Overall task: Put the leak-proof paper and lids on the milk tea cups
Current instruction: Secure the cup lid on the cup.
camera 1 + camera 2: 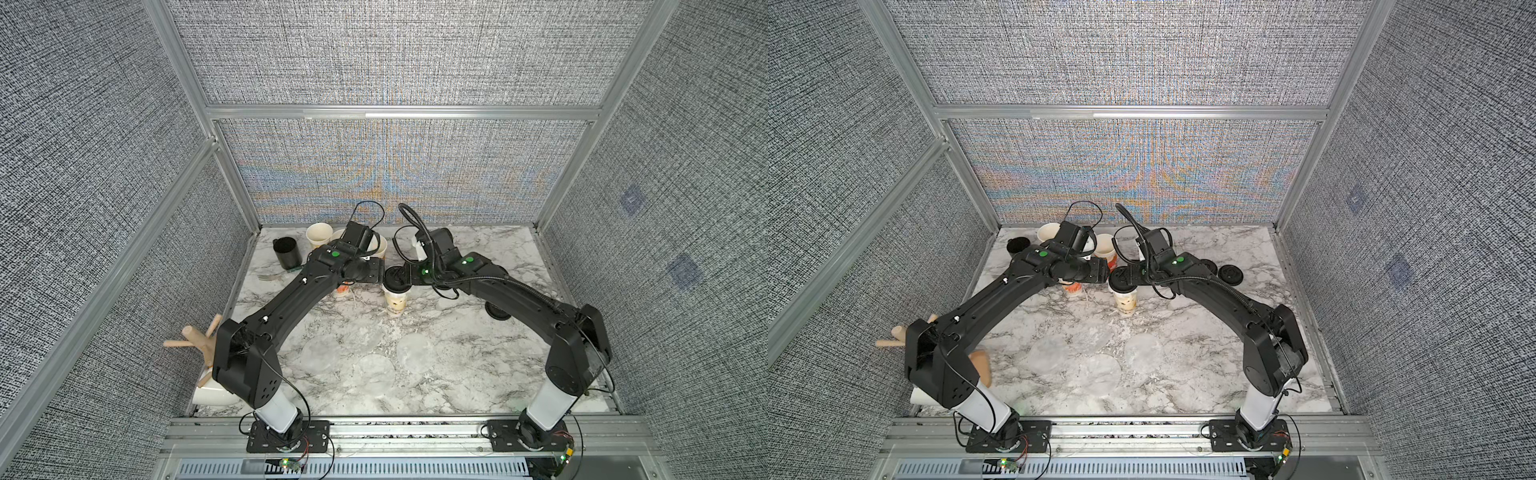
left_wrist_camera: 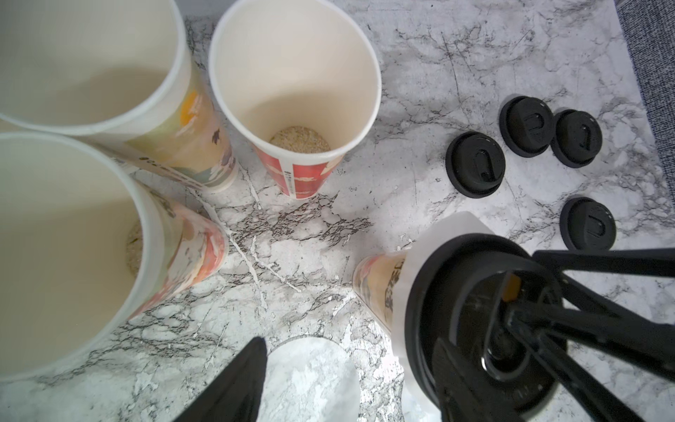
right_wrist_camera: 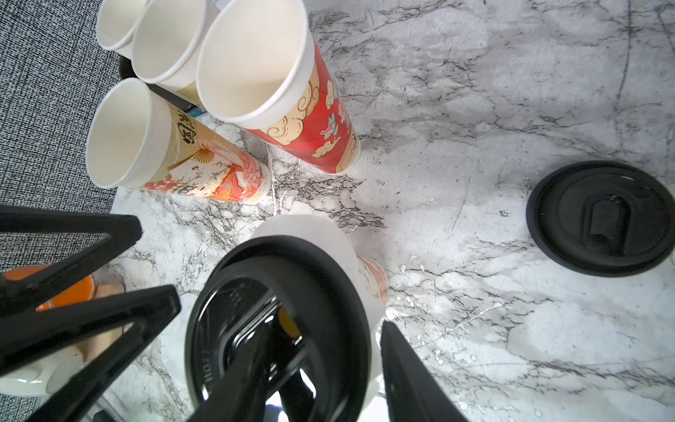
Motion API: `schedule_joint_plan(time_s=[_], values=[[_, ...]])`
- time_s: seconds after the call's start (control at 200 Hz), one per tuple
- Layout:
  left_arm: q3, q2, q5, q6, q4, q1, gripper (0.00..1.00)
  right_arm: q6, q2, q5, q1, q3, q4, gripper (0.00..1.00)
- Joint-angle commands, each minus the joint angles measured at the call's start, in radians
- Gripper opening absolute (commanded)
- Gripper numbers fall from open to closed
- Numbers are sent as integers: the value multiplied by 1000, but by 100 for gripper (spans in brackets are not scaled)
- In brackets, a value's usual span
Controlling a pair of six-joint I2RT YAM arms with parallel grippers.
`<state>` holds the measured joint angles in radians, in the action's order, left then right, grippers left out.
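The left end effector (image 3: pixel 157 263) gapes wide; whether the right end effector (image 2: pixel 522 283) grips the round black plastic lid (image 3: pixel 237 292) is unclear. Even pressure should keep the translucent paper sheet (image 3: pixel 303 226) centred.

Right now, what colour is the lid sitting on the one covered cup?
Black and slightly glossy. The lid shows best in the right wrist view.

The lidded cup (image 1: pixel 394 300) is viewed from high and far in front in both top views, and steeply downward at close range, from opposite sides, in both wrist views.
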<state>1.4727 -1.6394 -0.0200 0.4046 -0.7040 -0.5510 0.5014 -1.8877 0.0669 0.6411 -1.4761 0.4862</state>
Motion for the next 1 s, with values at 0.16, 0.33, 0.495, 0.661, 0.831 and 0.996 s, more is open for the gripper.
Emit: schedule_joint_plan(time_s=[0.16, 0.33, 0.495, 0.661, 0.831, 0.996], values=[[4, -22, 22, 13, 15, 2, 73, -24, -18, -32, 0, 7, 150, 50], [-3, -31, 5, 11, 20, 2, 74, -27, -24, -27, 1, 1, 150, 49], [-8, -38, -13, 13, 14, 2, 73, -27, -29, -27, 1, 0, 152, 49], [-33, -39, -27, 20, 12, 1, 73, -30, -30, -27, 2, 2, 155, 49], [-96, -26, -32, 38, 22, 1, 73, -29, -29, -26, 2, 14, 155, 49], [-176, -7, -40, 56, 41, 2, 72, -23, -26, -22, 4, 40, 145, 49]])
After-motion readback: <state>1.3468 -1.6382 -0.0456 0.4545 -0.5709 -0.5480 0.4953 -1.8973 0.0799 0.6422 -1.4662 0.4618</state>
